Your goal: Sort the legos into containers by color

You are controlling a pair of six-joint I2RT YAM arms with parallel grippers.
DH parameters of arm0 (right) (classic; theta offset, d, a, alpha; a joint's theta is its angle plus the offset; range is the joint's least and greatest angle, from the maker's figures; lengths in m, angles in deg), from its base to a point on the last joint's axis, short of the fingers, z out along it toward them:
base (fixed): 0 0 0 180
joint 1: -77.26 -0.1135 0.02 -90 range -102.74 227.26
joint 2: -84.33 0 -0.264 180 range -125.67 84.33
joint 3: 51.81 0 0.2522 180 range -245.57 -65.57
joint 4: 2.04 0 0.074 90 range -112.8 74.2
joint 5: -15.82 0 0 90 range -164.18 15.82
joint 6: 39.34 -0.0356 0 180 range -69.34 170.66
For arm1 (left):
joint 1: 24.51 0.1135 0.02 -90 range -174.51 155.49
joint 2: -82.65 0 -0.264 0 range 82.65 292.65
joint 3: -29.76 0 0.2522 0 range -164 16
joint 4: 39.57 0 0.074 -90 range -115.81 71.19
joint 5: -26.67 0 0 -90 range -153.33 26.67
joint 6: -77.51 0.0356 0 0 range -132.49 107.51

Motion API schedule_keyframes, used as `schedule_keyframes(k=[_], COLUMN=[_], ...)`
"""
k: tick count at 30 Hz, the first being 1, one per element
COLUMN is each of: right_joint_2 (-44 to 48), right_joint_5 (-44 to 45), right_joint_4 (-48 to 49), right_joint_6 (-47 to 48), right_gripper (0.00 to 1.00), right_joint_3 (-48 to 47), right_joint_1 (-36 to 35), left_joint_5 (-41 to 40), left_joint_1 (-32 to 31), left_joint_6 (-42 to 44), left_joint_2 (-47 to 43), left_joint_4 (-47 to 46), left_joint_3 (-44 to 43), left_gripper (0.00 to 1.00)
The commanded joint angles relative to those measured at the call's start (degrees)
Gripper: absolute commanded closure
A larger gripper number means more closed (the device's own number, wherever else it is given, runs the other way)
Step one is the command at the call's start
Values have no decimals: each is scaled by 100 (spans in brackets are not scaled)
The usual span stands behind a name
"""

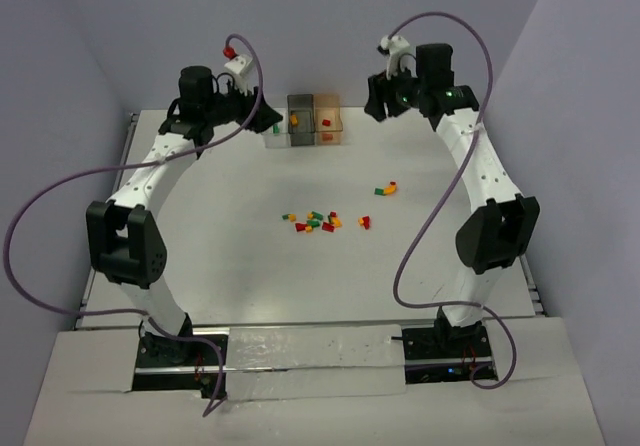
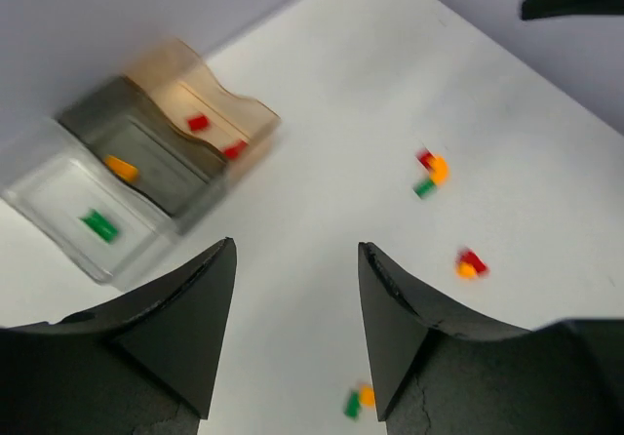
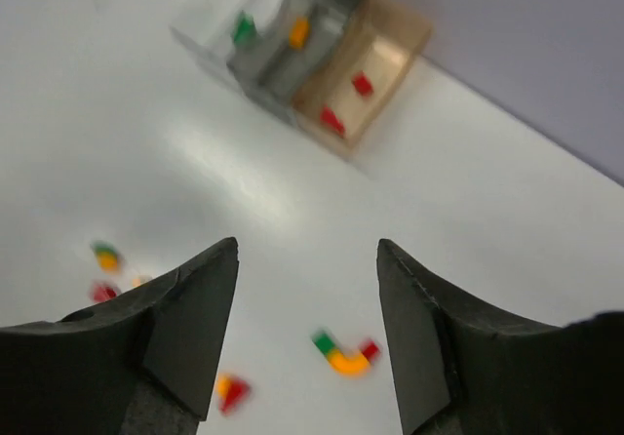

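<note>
Three boxes stand in a row at the back: the clear one [image 1: 272, 136] holds a green lego [image 2: 98, 225], the dark grey one [image 1: 301, 118] an orange lego [image 2: 121, 168], the orange-tinted one [image 1: 331, 121] two red legos [image 2: 198, 122]. Loose legos lie mid-table in a cluster [image 1: 312, 221], with a pair [image 1: 364, 222] beside it and a curved green-orange-red group [image 1: 386, 189] to the right, also in the right wrist view [image 3: 343, 353]. My left gripper [image 2: 297, 248] is open and empty, raised left of the boxes. My right gripper [image 3: 307, 245] is open and empty, raised right of them.
Purple cables loop from both arms over the table sides. A white mount with a red cap [image 1: 238, 54] sits atop the left arm. Blue-grey walls close the back and the sides. The table's near edge lies by the arm bases [image 1: 310, 351].
</note>
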Motion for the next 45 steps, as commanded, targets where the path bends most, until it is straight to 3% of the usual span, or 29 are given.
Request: schedule_keyframes(k=[1, 2, 5, 13, 23, 45], right_joint_2=[202, 288, 463, -379, -1202, -1685], right_joint_5=[-34, -75, 48, 839, 1121, 871], right_joint_4=[-1923, -2165, -2431, -2711, -2480, -2078], right_joint_6=[2812, 3592, 4711, 6372, 7006, 7361], right_gripper=[37, 38, 38, 44, 39, 39], right_joint_3=[808, 1016, 1605, 1722, 1459, 1437], right_joint_1=[114, 136, 151, 157, 104, -113], left_joint_5=[1513, 1675, 1961, 2257, 2378, 2431], left_joint_1=[-25, -27, -25, -25, -25, -25], left_joint_6=[821, 893, 1080, 1117, 1345, 1748], left_joint_2=[-335, -365, -358, -450, -55, 540], left_joint_4=[1385, 1635, 2005, 1999, 2340, 2889], left_joint_3=[464, 477, 441, 824, 639, 123], left_gripper=[38, 39, 38, 32, 30, 26])
